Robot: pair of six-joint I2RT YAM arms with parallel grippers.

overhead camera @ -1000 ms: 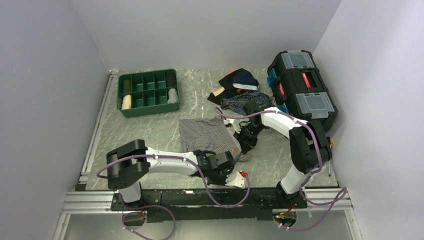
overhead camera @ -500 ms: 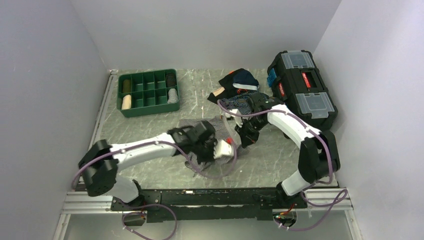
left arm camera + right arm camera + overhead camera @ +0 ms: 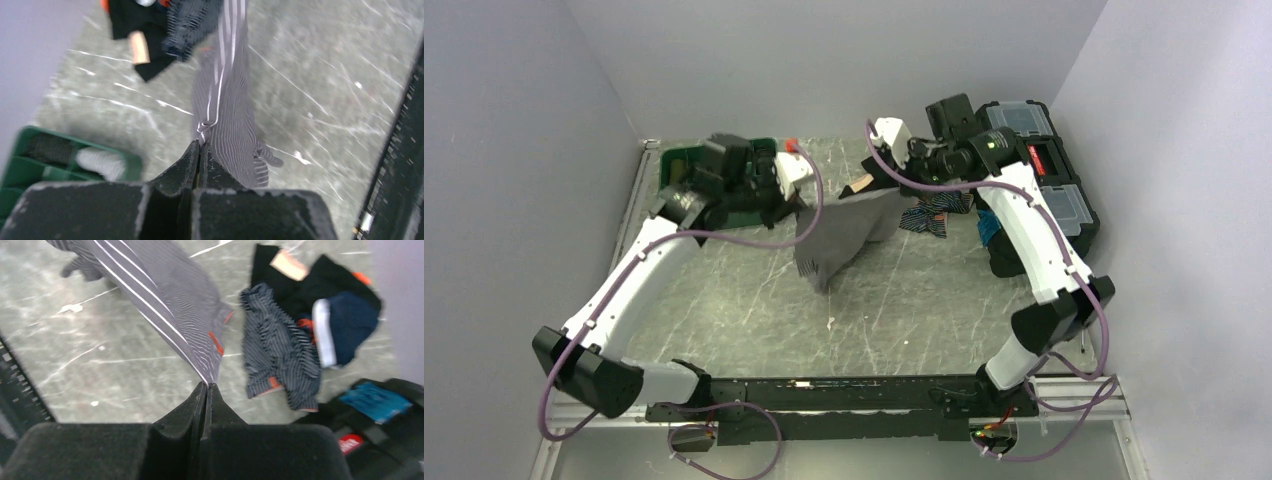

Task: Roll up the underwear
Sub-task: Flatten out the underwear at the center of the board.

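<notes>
The underwear [image 3: 844, 235], pale grey with fine pinstripes, hangs in the air above the middle of the table, stretched between both grippers. My left gripper [image 3: 802, 207] is shut on its left edge. In the left wrist view that gripper [image 3: 200, 145] pinches a fold, and the underwear [image 3: 227, 120] droops away towards the table. My right gripper [image 3: 902, 195] is shut on the right edge. The right wrist view has that gripper [image 3: 207, 385] clamped on a corner of the underwear [image 3: 165, 290], which slants up and to the left.
A green compartment tray [image 3: 669, 160] sits at the back left, partly behind my left arm. A navy striped garment [image 3: 280, 350] and black and navy garments [image 3: 340, 315] lie at the back right. A black toolbox [image 3: 1044, 170] stands beside them.
My left gripper closed on the underwear. Both arms then raised it off the table and carried it toward the back, where it now hangs stretched between them.
</notes>
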